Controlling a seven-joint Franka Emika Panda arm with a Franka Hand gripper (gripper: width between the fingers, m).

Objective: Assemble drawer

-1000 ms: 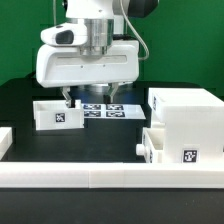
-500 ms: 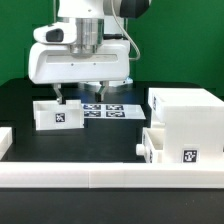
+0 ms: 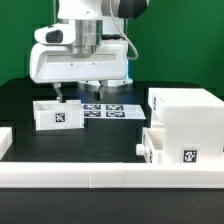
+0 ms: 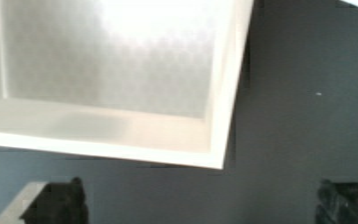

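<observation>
A small white drawer tray (image 3: 55, 114) with a square tag on its side sits on the black table at the exterior view's left. My gripper (image 3: 83, 98) hangs just above and behind it, open and empty, one finger (image 3: 62, 97) over the tray's back edge. In the wrist view the tray's open inside (image 4: 123, 70) fills the upper left of the picture, and only black table shows between the tips of the gripper (image 4: 197, 205). The tall white casing (image 3: 185, 108) stands at the right. The second tray (image 3: 175, 147) with its front knob sticks out of its left side.
The marker board (image 3: 108, 110) lies flat on the table between the left tray and the casing. A low white border wall (image 3: 90, 177) runs along the front, with a short piece at the far left (image 3: 5, 138).
The gripper has shifted toward the exterior view's left over the last second, toward the left tray. It has held still for the last half second. The parts have not moved.
</observation>
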